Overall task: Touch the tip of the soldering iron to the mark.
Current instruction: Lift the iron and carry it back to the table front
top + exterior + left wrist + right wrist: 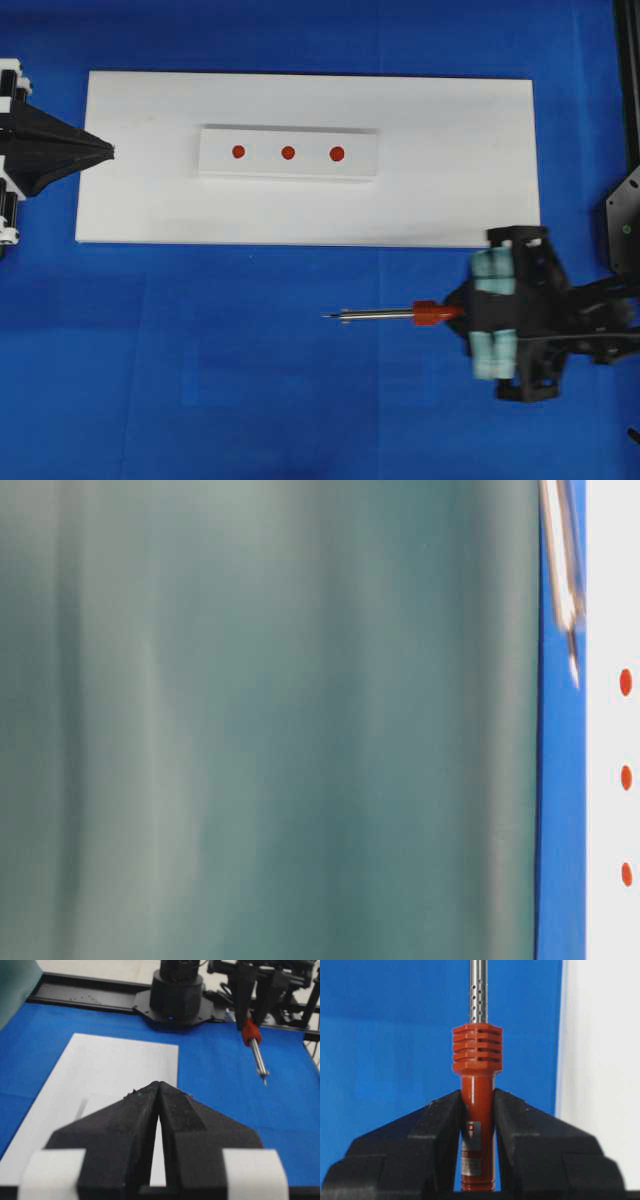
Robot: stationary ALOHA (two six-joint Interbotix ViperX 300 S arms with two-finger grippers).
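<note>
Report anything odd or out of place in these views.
Only one thing: the table-level view is almost wholly blocked by a blurred grey-green surface close to the lens. The iron, strip and board look intact and straight.

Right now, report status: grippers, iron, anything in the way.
Right gripper shut on soldering iron, off the board. Left gripper shut, empty. Tip short of the mark; nothing between them.
</note>
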